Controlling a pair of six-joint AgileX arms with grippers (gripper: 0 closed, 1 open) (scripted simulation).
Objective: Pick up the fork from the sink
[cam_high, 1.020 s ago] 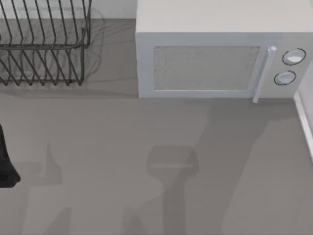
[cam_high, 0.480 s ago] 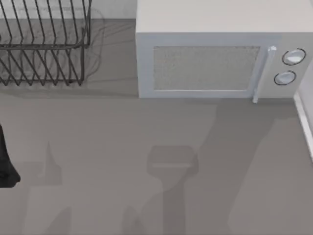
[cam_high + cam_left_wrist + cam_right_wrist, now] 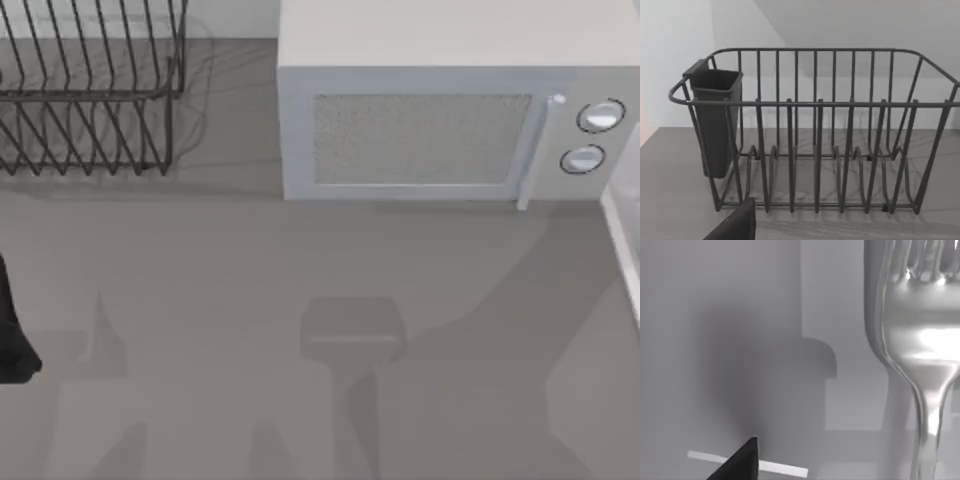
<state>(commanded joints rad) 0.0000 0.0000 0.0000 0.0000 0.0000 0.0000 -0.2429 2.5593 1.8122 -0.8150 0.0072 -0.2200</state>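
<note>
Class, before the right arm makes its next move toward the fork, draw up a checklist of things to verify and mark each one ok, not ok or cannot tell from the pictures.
1. Fork in sight of the right wrist camera: ok; its tines and neck sit close in front of the lens.
2. Fork gripped: cannot tell; a dark fingertip shows at the picture's edge, apart from the fork.
3. Fork resting in the sink: cannot tell; plain grey surfaces lie behind it.
4. Left arm out of the way: ok; it is parked at the table's left edge, facing the dish rack.
5. Microwave door shut: ok.
</note>
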